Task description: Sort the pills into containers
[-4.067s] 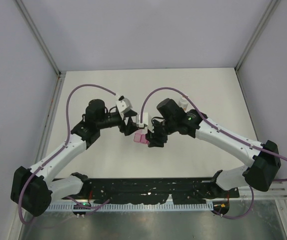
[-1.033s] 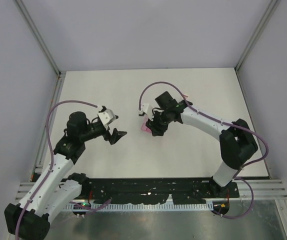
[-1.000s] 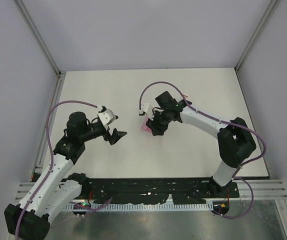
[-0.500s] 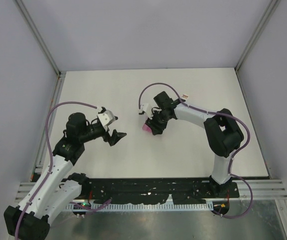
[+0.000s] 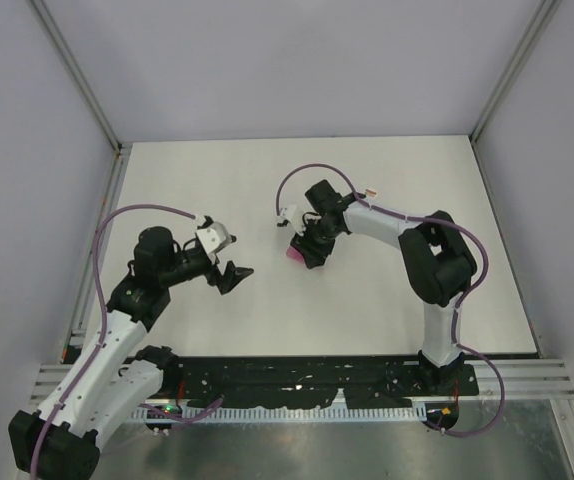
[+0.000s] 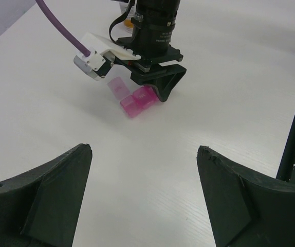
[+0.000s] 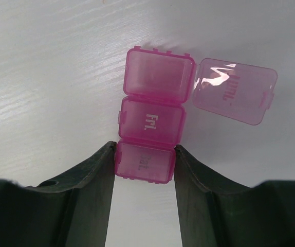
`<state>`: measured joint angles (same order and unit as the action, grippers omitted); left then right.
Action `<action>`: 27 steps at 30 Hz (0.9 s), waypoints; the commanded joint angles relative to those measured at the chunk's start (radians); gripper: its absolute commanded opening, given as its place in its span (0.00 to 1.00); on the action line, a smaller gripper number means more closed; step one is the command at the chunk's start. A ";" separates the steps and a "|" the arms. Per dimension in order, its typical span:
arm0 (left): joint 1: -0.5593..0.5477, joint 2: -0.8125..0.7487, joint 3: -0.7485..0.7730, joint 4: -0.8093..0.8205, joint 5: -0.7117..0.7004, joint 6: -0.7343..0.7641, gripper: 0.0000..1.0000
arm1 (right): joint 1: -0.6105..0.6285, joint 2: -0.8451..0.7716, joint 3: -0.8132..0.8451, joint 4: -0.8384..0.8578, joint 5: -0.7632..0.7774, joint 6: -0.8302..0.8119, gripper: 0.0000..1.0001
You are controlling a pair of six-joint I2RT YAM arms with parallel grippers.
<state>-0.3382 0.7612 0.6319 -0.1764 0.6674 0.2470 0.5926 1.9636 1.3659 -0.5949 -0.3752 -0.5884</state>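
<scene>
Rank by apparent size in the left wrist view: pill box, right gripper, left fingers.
1. left fingers: largest, but only because they sit nearest the camera.
2. right gripper.
3. pill box: smallest.

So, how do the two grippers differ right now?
The right gripper is shut on the pink pill box, its fingers clamping one end compartment; the left gripper is open and holds nothing. The right gripper points down; the left gripper stands apart, facing the box. Both have two black fingers.
</scene>
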 commanded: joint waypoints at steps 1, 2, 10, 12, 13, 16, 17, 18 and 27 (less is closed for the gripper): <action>0.005 -0.017 -0.005 0.026 0.021 0.001 0.87 | 0.001 0.014 0.044 -0.039 0.009 0.010 0.33; 0.005 -0.017 -0.006 0.026 0.023 0.001 0.88 | 0.000 0.015 0.044 -0.043 0.013 0.010 0.34; 0.005 -0.016 -0.009 0.032 0.027 -0.002 0.88 | -0.001 0.011 0.032 -0.054 0.016 0.007 0.59; 0.005 -0.016 -0.011 0.034 0.026 0.000 0.88 | -0.002 0.003 0.027 -0.054 0.018 0.007 0.64; 0.004 -0.016 -0.012 0.034 0.027 0.000 0.88 | -0.002 0.000 0.027 -0.054 0.019 0.007 0.68; 0.005 -0.014 -0.011 0.034 0.026 0.001 0.88 | -0.002 -0.020 0.025 -0.054 0.025 0.009 0.75; 0.005 -0.014 -0.009 0.034 0.027 0.001 0.88 | -0.001 -0.025 0.024 -0.057 0.027 0.007 0.75; 0.005 -0.013 -0.008 0.034 0.026 0.000 0.88 | -0.001 -0.034 0.025 -0.060 0.027 0.009 0.76; 0.005 -0.007 0.000 0.043 0.020 -0.003 0.89 | -0.002 -0.190 0.018 -0.082 0.085 0.033 0.81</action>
<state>-0.3382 0.7570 0.6224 -0.1738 0.6743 0.2443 0.5926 1.9137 1.3720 -0.6689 -0.3355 -0.5732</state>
